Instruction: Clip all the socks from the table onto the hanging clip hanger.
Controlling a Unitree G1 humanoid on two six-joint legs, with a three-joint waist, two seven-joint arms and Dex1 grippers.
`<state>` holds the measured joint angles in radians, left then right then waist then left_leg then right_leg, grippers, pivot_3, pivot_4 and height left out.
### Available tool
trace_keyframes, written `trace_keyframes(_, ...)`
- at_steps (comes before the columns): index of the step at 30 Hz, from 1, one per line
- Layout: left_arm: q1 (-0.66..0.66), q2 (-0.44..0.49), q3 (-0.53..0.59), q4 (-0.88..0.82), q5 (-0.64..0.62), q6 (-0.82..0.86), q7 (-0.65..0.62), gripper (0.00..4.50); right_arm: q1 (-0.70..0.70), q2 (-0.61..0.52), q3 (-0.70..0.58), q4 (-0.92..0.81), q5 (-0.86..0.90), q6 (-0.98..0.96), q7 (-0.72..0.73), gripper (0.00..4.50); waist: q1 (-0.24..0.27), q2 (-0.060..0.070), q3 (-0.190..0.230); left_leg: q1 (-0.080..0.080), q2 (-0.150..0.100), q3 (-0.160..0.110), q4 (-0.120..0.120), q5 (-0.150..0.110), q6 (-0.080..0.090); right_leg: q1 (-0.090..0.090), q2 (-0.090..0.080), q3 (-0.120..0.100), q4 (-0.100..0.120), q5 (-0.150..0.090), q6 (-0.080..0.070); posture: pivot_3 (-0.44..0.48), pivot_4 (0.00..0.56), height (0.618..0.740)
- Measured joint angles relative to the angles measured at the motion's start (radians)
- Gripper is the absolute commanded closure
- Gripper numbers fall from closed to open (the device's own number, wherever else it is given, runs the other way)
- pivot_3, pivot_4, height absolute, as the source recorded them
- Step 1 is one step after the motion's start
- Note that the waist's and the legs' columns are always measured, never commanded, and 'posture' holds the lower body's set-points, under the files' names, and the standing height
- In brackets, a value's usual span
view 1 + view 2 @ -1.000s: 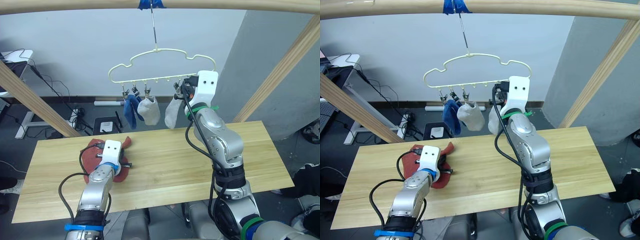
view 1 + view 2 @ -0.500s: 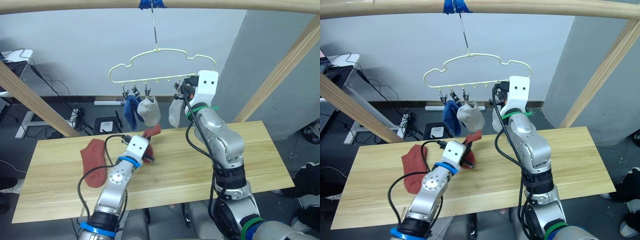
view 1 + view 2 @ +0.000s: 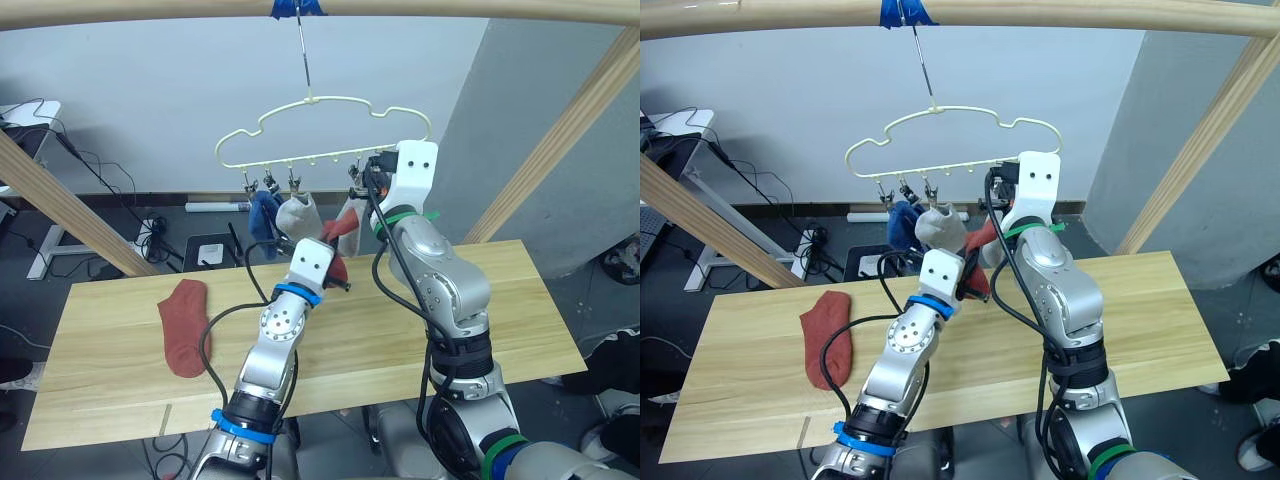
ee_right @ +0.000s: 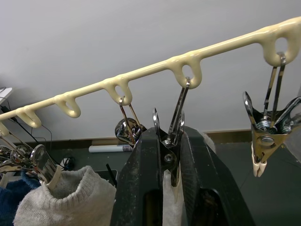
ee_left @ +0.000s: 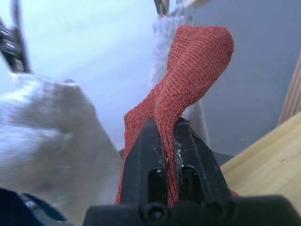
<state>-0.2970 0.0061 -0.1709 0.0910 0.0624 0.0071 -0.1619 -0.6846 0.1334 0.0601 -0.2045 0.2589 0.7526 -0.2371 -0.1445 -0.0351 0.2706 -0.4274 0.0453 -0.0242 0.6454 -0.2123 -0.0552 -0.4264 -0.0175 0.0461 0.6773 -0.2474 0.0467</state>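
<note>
Under the wooden frame bar (image 3: 330,8), the left gripper (image 3: 335,268) is gripping a rust-red sock (image 3: 340,232) upright, just below the clip (image 4: 171,141) the right gripper (image 3: 368,180) is squeezing on the clip hanger (image 3: 320,130).

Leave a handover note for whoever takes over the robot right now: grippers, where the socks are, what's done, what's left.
Left gripper: shut on a red sock, raised beside the hanging socks.
Right gripper: shut on a clip of the hanger.
Hanging: blue and two grey socks.
On the table: one red sock.
Done: those hung.
Left: clip the held red sock, then the one on the table.
</note>
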Motion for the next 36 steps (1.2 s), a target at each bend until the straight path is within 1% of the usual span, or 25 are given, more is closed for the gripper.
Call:
trace_keyframes(3, -0.026, -0.011, 0.001, 0.034, -0.002, 0.000, -0.003, 4.50, 0.000, 0.000, 0.000, -0.001, 0.000, 0.001, -0.001, 4.33, -0.001, 0.000, 0.000, 0.000, 0.000, 0.000, 0.000, 0.000, 0.000, 0.000, 0.000, 0.000, 0.000, 0.000, 0.001, -0.238, 0.228, 0.740)
trace_keyframes(5, -0.048, -0.019, 0.002, 0.049, -0.006, 0.001, -0.005, 4.50, 0.000, 0.000, 0.000, -0.004, 0.001, 0.002, -0.002, 4.33, -0.001, 0.000, 0.000, 0.000, 0.000, 0.000, 0.000, 0.000, 0.000, 0.000, 0.000, 0.000, 0.000, -0.002, 0.004, -0.238, 0.228, 0.740)
trace_keyframes(13, -0.099, -0.051, 0.007, 0.075, -0.037, 0.005, -0.026, 4.50, 0.000, 0.000, 0.001, -0.016, 0.006, 0.012, -0.004, 4.33, -0.001, 0.000, 0.000, -0.001, 0.000, 0.000, 0.000, 0.000, 0.000, 0.000, 0.000, 0.000, -0.001, -0.002, 0.004, -0.242, 0.229, 0.740)
trace_keyframes(28, -0.110, -0.054, 0.025, 0.075, -0.066, 0.012, -0.024, 4.50, 0.006, 0.000, 0.002, -0.016, 0.007, 0.019, -0.004, 4.33, -0.001, 0.000, 0.000, -0.001, 0.000, 0.000, 0.000, 0.000, 0.000, 0.000, 0.000, 0.000, -0.002, -0.003, 0.004, -0.238, 0.226, 0.740)
trace_keyframes(36, -0.112, -0.080, 0.031, 0.075, -0.084, 0.026, -0.019, 4.50, 0.007, 0.000, 0.003, -0.016, 0.005, 0.019, -0.004, 4.33, -0.001, 0.000, 0.000, -0.001, 0.000, 0.000, 0.000, 0.000, 0.000, 0.000, 0.000, 0.000, -0.002, -0.003, 0.004, -0.236, 0.224, 0.740)
